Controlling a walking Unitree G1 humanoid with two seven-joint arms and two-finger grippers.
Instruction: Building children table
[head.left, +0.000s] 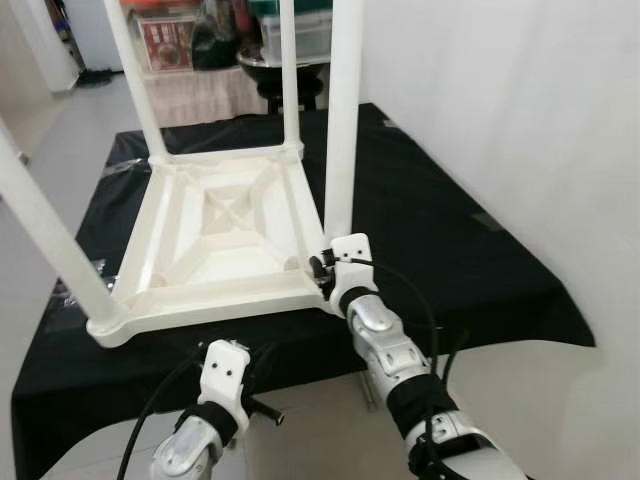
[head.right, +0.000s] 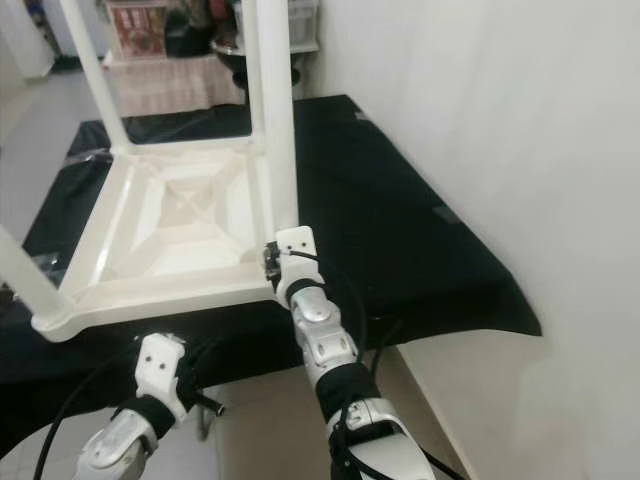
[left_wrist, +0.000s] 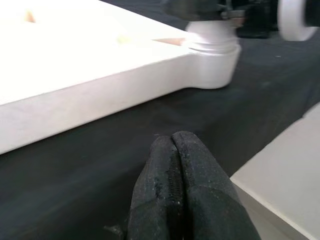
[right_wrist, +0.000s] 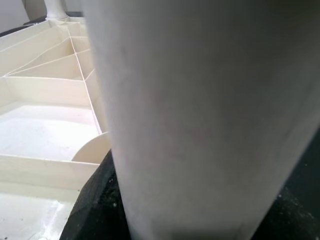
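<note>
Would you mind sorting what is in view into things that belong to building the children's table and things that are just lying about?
Belongs to the job:
- upturned white tabletop
- near-right leg, right pincer at its base
- the other legs
- left pincer, shut, over the black cloth

Lying about:
- storage boxes in the background

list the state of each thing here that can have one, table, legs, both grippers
children's table top: upside down on the black cloth, ribbed underside facing up
table legs: four standing upright in the corner sockets
near right leg: upright in its socket, right gripper at its base
right gripper: shut on the near right leg
left gripper: shut, holding nothing, low over the black cloth in front of the table top
</note>
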